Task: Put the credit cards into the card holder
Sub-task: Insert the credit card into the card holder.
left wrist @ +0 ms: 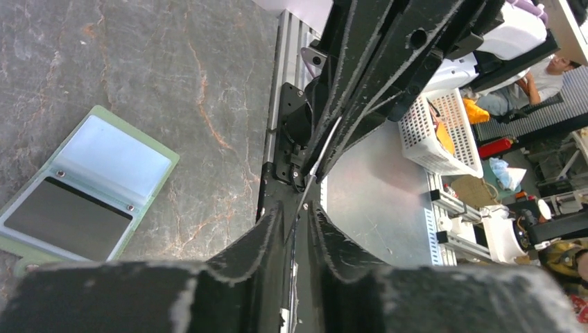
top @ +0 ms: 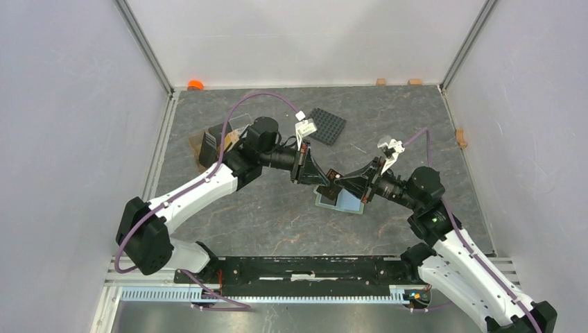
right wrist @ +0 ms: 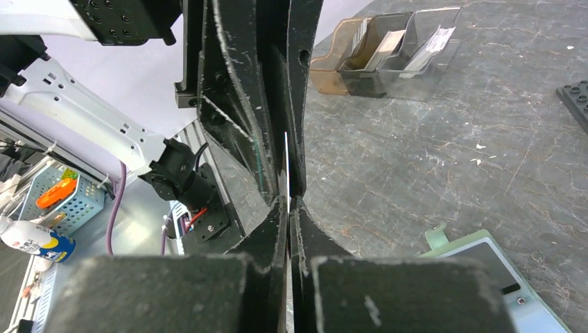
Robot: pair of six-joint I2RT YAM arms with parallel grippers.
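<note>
Right wrist: left fingers (right wrist: pixel 236 104) slightly open, right fingers (right wrist: pixel 267 239) pinch 1 card (right wrist: pixel 286 173) over card holder (right wrist: pixel 485 260).

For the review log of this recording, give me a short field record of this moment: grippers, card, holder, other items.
left gripper: slightly open around a thin plastic card, seen edge-on
right gripper: shut on the same card, tip to tip with the left
card position: in the air, not in the holder
holder: sage-green folding card holder, open flat on the table, pale blue inside, dark pocket
tray: brown open tray with further cards standing in it
plate: black studded square plate, apart from both arms
</note>
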